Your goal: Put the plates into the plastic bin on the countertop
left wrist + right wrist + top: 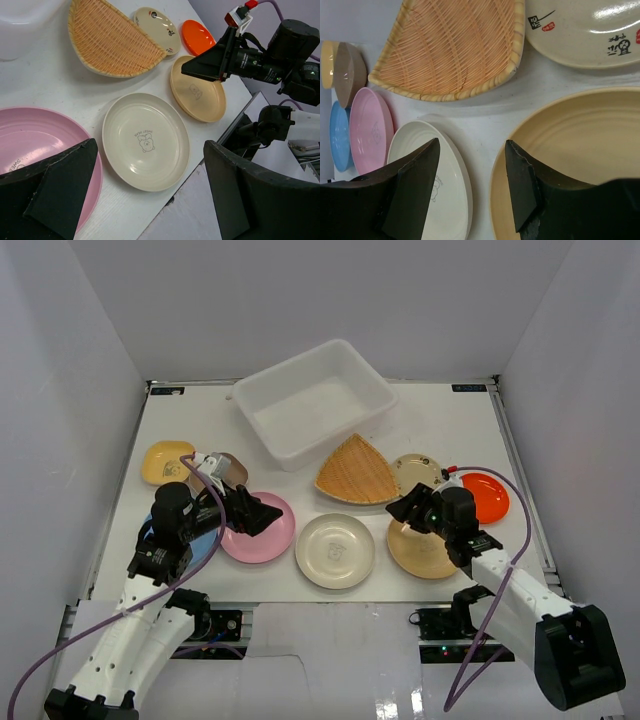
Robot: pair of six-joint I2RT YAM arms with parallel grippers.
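Observation:
Several plates lie on the white countertop (455,430) in front of the empty white plastic bin (315,410): yellow (165,462), brown (232,469), blue (200,543), pink (264,533), cream (335,550), tan (425,550), wicker (358,472), beige (417,472) and orange (486,497). My left gripper (262,514) is open and empty over the pink plate (30,145), with the cream plate (146,141) beside it. My right gripper (408,509) is open and empty. It hovers over the gap between the cream plate (447,175) and the tan plate (570,145).
White walls close in the back and both sides. The table's front edge (190,185) runs just below the cream plate. The right arm (270,55) shows in the left wrist view above the tan plate (197,95). The wicker plate (455,45) leans on the beige one (585,32).

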